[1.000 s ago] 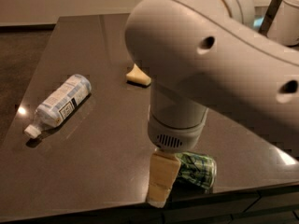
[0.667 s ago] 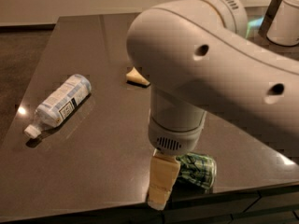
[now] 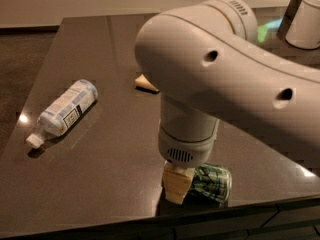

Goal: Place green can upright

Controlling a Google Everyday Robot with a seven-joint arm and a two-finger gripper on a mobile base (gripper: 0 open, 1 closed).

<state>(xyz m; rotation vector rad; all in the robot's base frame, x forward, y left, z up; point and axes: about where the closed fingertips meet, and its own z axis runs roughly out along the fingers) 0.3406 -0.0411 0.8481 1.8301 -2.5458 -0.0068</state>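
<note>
The green can (image 3: 214, 184) lies on its side near the front edge of the dark table (image 3: 110, 154), dark green with pale patterned print. My gripper (image 3: 176, 186) hangs below the white wrist, right at the can's left end and low over the table. The wrist hides the top of the gripper, and the gripper's finger hides the can's left end. I cannot tell whether the gripper touches or holds the can.
A clear plastic bottle (image 3: 62, 111) with a white-blue label lies on its side at the left. A small tan wedge-shaped object (image 3: 145, 83) lies mid-table behind the arm. A white object (image 3: 304, 19) stands at the far right. The table's front edge is just below the can.
The upper arm has sunk a little and now fills slightly less of the view. The gripper stays at the can's left end, showing less of its length. Can and bottle have not moved.
</note>
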